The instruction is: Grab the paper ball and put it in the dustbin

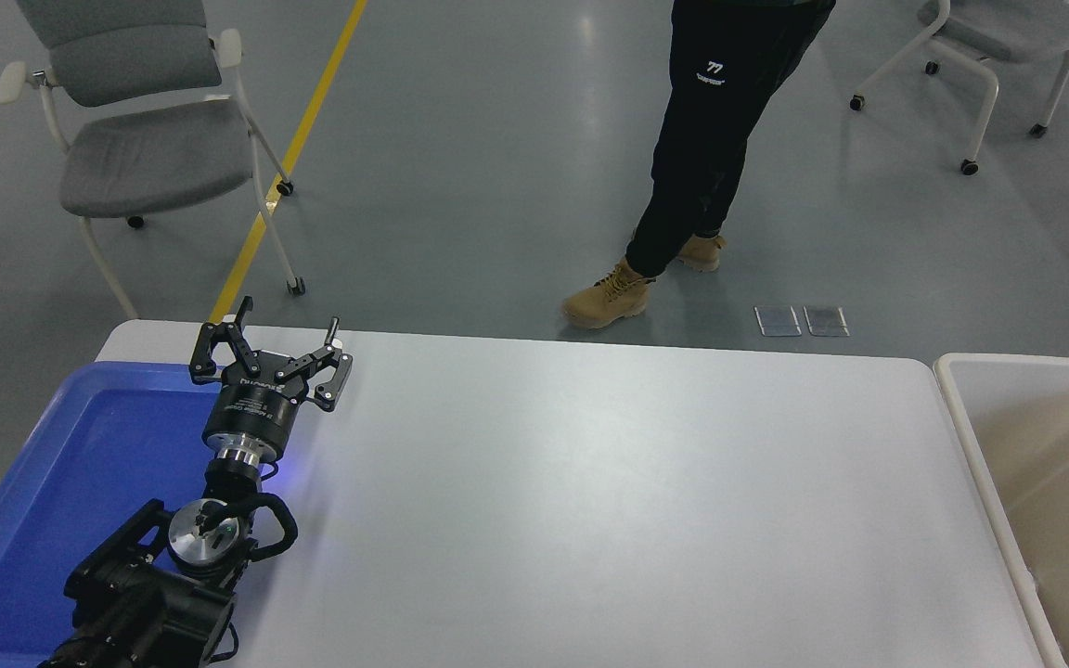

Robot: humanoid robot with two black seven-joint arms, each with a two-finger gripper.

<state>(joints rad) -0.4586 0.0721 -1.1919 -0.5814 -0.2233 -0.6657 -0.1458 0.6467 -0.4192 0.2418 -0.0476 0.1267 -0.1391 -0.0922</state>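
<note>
No paper ball shows anywhere in the head view; it is hidden or out of view. The dustbin (pixel 954 390), a cream-beige tub with a thick white rim, stands at the table's right end, cut off by the picture's edge. My left gripper (pixel 270 357) is open and empty, parked over the far right edge of a blue tray at the table's left. My right arm and gripper are out of view.
A shallow bright blue tray (pixel 61 482) lies at the left under my left arm. A person (pixel 711 158) in black trousers and tan boots stands beyond the table's far edge. Grey chairs (pixel 140 139) stand on the floor at the back left and back right.
</note>
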